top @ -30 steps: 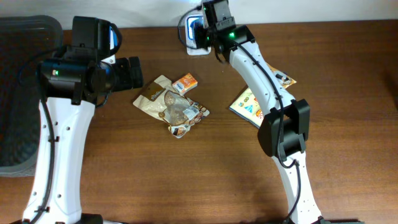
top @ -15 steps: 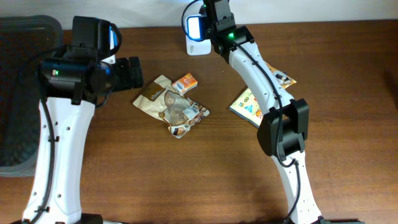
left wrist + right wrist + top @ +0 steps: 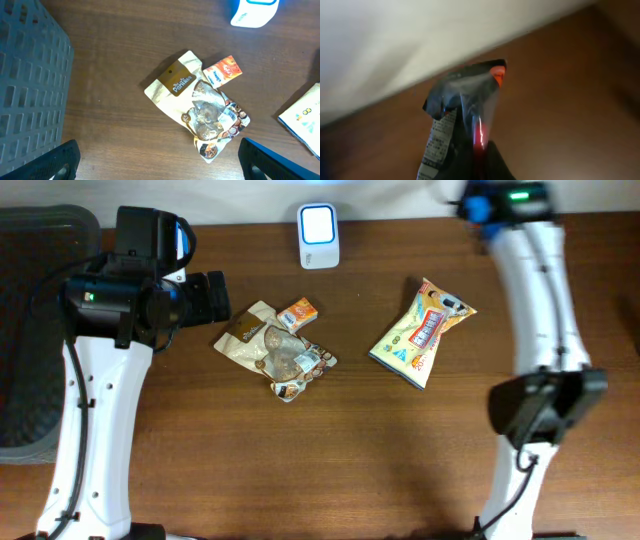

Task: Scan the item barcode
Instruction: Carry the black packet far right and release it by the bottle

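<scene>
So our right gripper is clenched on a dark crinkly foil packet with an orange corner and a white printed label. The packet is pinched at its lower end and sticks up in the wrist view. From overhead that arm is a blur over the back edge of the brown wooden table, well apart from the white boxy scanner with a blue-lit window.

Our left gripper is released, jaws wide, hanging over a beige and brown snack pouch and a small orange box. These are bunched together and touching. A yellow-green snack bag lies to their right, and a dark grey plastic crate sits far left.
</scene>
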Action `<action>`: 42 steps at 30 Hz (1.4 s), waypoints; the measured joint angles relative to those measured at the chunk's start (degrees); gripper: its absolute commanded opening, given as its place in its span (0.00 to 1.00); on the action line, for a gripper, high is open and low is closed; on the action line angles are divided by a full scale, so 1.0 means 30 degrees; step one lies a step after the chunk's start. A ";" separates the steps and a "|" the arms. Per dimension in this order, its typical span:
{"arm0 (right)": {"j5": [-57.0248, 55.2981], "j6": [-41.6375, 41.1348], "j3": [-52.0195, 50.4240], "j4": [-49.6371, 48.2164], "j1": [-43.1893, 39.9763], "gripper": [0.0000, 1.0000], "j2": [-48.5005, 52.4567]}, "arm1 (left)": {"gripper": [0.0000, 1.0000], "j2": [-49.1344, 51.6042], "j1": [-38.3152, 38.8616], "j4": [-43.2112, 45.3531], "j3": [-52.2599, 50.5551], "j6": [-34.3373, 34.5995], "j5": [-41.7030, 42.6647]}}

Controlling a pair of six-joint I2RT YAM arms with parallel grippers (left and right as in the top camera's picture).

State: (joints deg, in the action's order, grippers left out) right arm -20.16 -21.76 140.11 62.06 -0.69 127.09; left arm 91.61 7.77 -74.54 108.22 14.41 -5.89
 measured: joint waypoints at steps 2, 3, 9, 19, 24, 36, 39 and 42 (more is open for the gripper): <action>-0.0146 -0.0124 0.0007 0.1122 -0.1566 0.04 0.0036 | 0.99 0.0000 -0.0007 0.0000 0.0000 0.0000 0.0000; -0.0182 -0.0168 0.0007 0.1537 -0.2229 0.04 0.0168 | 0.99 0.0000 0.0000 0.0007 0.0000 0.0000 0.0000; -0.0189 -0.0189 -0.0007 0.2586 -0.5894 0.04 0.1282 | 0.99 0.0000 0.0000 0.0000 0.0000 0.0000 0.0007; -0.0197 -0.0233 -0.0066 0.1355 -1.0834 0.05 0.4277 | 0.99 0.0000 0.0000 -0.0007 0.0000 0.0000 0.0007; 0.0036 -0.0240 -0.0066 0.0466 -1.1810 0.24 0.5209 | 0.99 0.0000 -0.0007 0.0000 0.0000 0.0000 0.0000; 0.0736 -0.0226 -0.0066 0.0976 -1.1519 0.39 0.5319 | 0.99 0.0000 -0.0007 0.0000 0.0000 0.0000 0.0000; 0.3308 0.0328 -0.0058 0.1392 -1.0936 0.52 0.5275 | 0.99 0.0000 0.0000 0.0000 0.0000 0.0000 0.0000; 0.6994 0.1676 -0.0066 0.1894 -1.0156 0.65 0.4772 | 0.99 0.0000 -0.0007 0.0000 0.0000 0.0000 0.0007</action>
State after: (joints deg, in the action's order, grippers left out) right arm 0.82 -16.73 139.92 67.75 -31.16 141.40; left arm 91.61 7.75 -74.54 108.22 14.41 -5.87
